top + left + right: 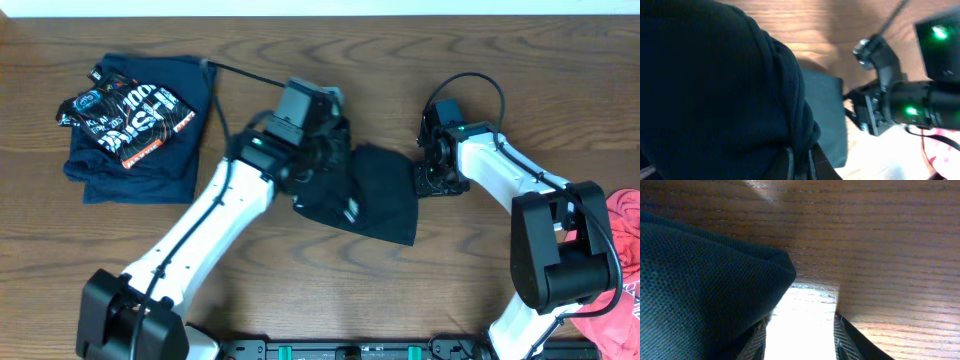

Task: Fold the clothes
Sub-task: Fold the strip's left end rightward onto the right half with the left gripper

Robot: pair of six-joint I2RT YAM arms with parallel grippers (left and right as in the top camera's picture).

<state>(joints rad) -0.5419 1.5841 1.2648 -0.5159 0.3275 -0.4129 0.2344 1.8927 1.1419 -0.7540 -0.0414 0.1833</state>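
A wooden desk was seen from above, with two robot arms reaching in from its near edge. The black garment lay crumpled at the middle of the desk, its left part gathered up off the wood. The left claw was clenched on a bunched ridge of that cloth, and its wrist camera showed the folds drawn down between the fingers. The right claw sat at the garment's right edge. Its jaws were released and apart, with nothing between them and the cloth just beside one finger.

The fabric looked soft, light and limp. It would likely sag and slide rather than hold a crease. A hem or corner seemed the better hold, one for each claw, not the bunched middle.

A folded navy printed garment lay near the far left corner. A coral-red garment lay at the right edge.
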